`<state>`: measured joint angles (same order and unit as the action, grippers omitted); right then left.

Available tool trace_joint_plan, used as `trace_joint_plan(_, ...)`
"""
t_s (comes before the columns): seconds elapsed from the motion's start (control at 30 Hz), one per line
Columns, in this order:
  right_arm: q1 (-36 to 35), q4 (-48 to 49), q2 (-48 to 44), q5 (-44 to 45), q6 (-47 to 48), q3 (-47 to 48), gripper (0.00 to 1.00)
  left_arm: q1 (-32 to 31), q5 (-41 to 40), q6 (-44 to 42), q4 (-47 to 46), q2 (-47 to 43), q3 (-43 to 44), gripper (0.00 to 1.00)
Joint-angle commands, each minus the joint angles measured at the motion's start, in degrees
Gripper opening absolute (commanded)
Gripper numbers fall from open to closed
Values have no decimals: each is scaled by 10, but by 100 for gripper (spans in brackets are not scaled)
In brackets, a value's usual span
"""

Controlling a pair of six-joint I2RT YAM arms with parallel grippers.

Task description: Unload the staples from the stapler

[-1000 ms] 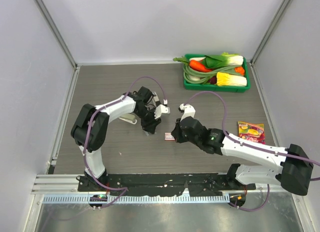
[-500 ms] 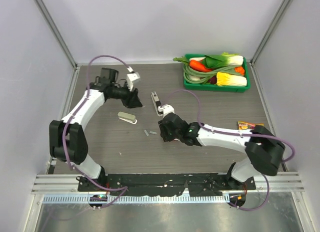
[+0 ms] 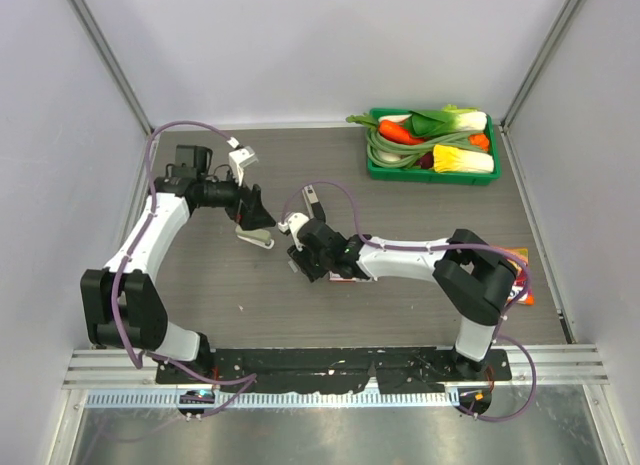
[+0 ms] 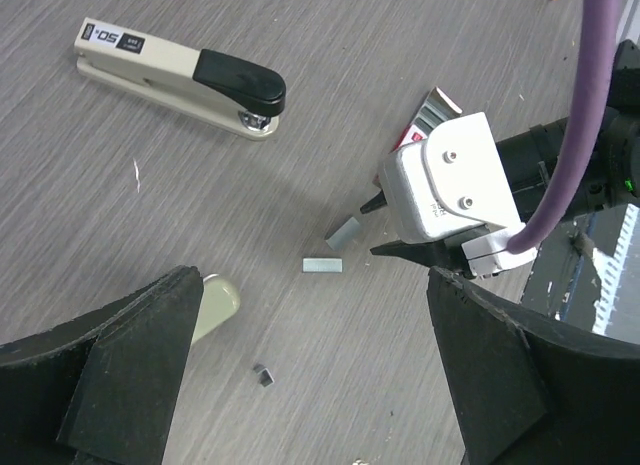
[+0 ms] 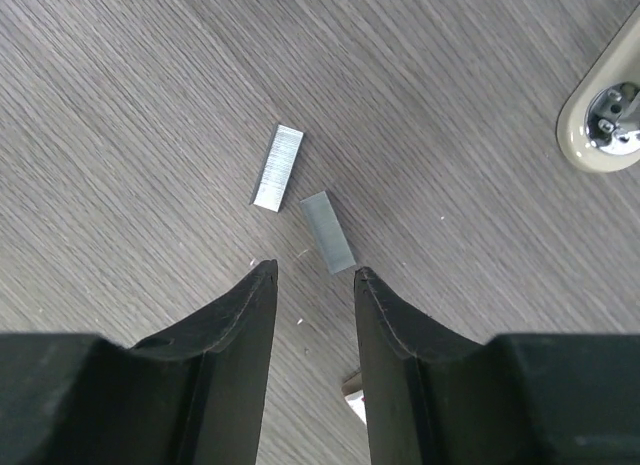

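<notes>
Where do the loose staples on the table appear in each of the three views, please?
Top external: too small to make out; the right gripper hangs over that spot.
Left wrist: the staples, two strips near centre, just left of the right gripper.
Right wrist: the staples lie just above centre, ahead of the right gripper.
Shared landmark: the right gripper.

A robotics lab test cell. Plain white walls (image 3: 320, 45) framed by aluminium posts (image 3: 104, 50) enclose a grey wood-grain table (image 3: 420, 205). A left arm (image 3: 145, 240) and right arm (image 3: 400, 260), both white and black, are bolted to a black rail (image 3: 330, 363). A green tray (image 3: 440, 177) holds toy vegetables (image 3: 462, 160).
</notes>
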<state>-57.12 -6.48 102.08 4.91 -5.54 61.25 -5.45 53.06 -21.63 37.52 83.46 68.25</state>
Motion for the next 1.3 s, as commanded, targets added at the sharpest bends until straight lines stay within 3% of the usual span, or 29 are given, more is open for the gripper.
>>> trace_joint_plan(0.0,3,-1,5,4,68,30,43,19,34,27,12,-19,-3,100)
trace_joint_plan(0.07,3,-5,5,19,83,30,44,25,36,38,10,-19,-3,100)
trace_joint_plan(0.1,3,-6,3,25,85,30,50,26,36,40,10,-20,-3,100)
trace_joint_plan(0.13,3,-9,1,31,87,29,57,26,38,43,9,-21,-3,100)
trace_joint_plan(0.2,3,-7,0,34,91,27,83,26,36,43,8,-22,-5,100)
trace_joint_plan(0.4,5,-18,7,-10,91,37,83,26,24,53,11,-19,-2,100)
trace_joint_plan(0.67,6,-14,34,-31,102,40,73,26,2,51,12,-25,0,100)
trace_joint_plan(0.77,5,-2,36,-36,103,33,70,26,-45,95,-22,-30,-2,100)
trace_joint_plan(0.93,7,0,39,-28,104,35,61,26,-46,111,-32,-43,-4,100)
trace_joint_plan(1.03,8,-3,39,-29,103,34,51,26,-54,112,-34,-45,-6,100)
trace_joint_plan(1.07,8,-5,39,-30,103,36,43,26,-62,113,-36,-44,-7,100)
trace_joint_plan(1.17,8,-11,35,-33,98,34,30,26,-80,120,-49,-52,-15,100)
trace_joint_plan(1.27,8,-13,30,-37,90,32,26,26,-100,141,-74,-67,-31,98)
